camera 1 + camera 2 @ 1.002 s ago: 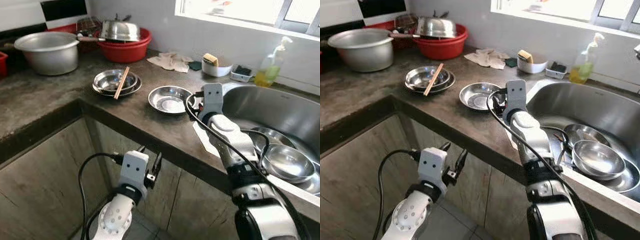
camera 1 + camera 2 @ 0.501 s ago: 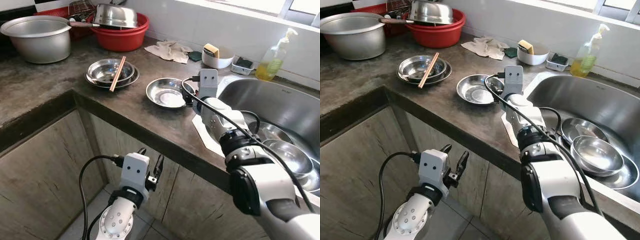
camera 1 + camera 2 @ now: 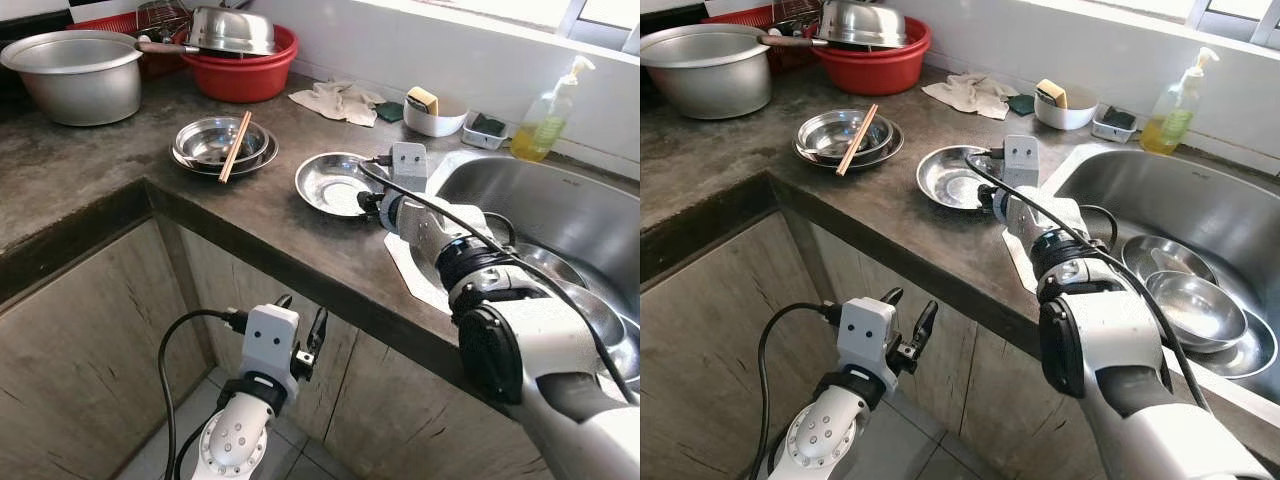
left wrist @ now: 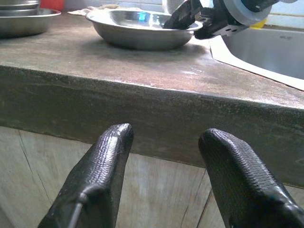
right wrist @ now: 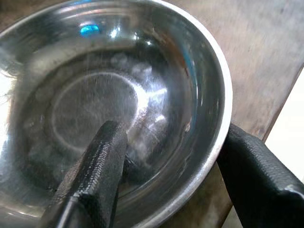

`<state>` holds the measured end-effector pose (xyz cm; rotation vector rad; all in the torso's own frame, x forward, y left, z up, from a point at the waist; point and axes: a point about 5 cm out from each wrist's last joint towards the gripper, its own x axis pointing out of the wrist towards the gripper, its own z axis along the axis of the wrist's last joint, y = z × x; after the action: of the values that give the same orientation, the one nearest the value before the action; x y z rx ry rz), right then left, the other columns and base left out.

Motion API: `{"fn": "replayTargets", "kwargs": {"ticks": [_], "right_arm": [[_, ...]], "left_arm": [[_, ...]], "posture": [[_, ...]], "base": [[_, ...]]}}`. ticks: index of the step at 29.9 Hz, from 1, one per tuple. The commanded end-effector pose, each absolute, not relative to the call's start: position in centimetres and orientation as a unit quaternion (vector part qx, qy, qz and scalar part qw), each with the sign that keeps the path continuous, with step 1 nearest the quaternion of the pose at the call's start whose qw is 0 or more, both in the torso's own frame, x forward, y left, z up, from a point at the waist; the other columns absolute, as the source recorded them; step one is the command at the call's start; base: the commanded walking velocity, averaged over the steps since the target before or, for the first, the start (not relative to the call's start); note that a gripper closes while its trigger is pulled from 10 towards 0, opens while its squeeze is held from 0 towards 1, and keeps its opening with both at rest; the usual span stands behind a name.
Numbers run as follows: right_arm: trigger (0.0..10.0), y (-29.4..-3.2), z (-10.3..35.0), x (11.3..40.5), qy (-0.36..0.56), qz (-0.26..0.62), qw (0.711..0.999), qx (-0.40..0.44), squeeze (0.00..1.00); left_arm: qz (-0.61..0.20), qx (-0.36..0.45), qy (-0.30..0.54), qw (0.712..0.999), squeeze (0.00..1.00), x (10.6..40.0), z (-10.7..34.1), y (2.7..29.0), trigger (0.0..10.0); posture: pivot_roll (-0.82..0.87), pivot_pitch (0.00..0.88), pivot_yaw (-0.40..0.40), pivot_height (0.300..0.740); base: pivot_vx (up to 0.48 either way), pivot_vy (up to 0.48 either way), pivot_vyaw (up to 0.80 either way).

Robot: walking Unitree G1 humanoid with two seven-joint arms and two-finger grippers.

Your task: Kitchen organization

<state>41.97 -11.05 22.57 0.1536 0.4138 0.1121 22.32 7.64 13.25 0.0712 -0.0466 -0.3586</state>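
A shallow steel dish (image 3: 333,184) sits on the dark counter (image 3: 250,215) just left of the sink. My right gripper (image 3: 367,201) is at its near right rim. In the right wrist view, one finger (image 5: 97,164) lies inside the dish (image 5: 95,85) and the other finger (image 5: 256,166) is outside, so the rim passes between them; the jaws are apart and open. My left gripper (image 3: 302,318) hangs below the counter edge in front of the cabinet, open and holding nothing (image 4: 164,137).
Stacked steel bowls (image 3: 215,150) with chopsticks (image 3: 236,146) lie farther left. A big pot (image 3: 75,75) and a red basin (image 3: 245,70) stand at the back. Cloth (image 3: 335,100), sponge bowl (image 3: 432,115) and soap bottle (image 3: 545,125) line the wall. The sink (image 3: 560,205) holds bowls (image 3: 1190,305).
My right wrist has dropped and turned toward the dish, bringing the fingers over its rim. The left arm has not moved. The earliest view shift is camera motion.
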Motion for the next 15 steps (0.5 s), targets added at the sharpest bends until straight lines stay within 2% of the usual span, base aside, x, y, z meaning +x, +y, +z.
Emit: {"fn": "replayTargets", "kwargs": {"ticks": [1,8,9,10,11,15], "right_arm": [[10.0,-11.09,22.77,41.89,0.229,0.059,0.965,0.115,0.0],[10.0,-10.88,22.58,41.64,0.265,0.054,0.94,0.208,0.0],[1.1,-10.9,22.58,41.64,0.265,0.053,0.94,0.208,0.0],[1.1,-11.02,22.58,41.66,0.265,0.049,0.941,0.203,0.0],[0.0,-11.24,22.57,41.67,0.266,0.043,0.943,0.198,0.0],[0.0,-11.47,22.53,41.65,0.27,0.035,0.942,0.195,0.0]], "left_arm": [[-0.183,0.037,-0.024,0.982,0.0,22.3,13.28,7.33,10.0],[-0.181,0.038,-0.027,0.982,0.0,22.49,13.39,7.39,10.0],[-0.181,0.038,-0.027,0.982,0.0,22.5,13.39,7.39,10.0],[-0.18,0.039,-0.027,0.983,0.0,22.53,13.39,7.43,10.0],[-0.179,0.039,-0.028,0.983,0.0,22.58,13.41,7.49,10.0],[-0.178,0.04,-0.029,0.983,0.0,22.66,13.45,7.55,10.0]], "posture": [[0.06,0.067,-0.121,0.74],[0.07,0.066,-0.118,0.74],[0.07,0.066,-0.118,0.74],[0.07,0.066,-0.116,0.74],[0.07,0.068,-0.116,0.74],[0.06,0.067,-0.116,0.74]], "base": [[0.0,0.0,0.0],[0.0,0.0,0.0],[0.0,0.0,0.0],[0.0,0.0,0.0],[0.0,0.0,0.0],[0.0,0.0,0.0]]}}
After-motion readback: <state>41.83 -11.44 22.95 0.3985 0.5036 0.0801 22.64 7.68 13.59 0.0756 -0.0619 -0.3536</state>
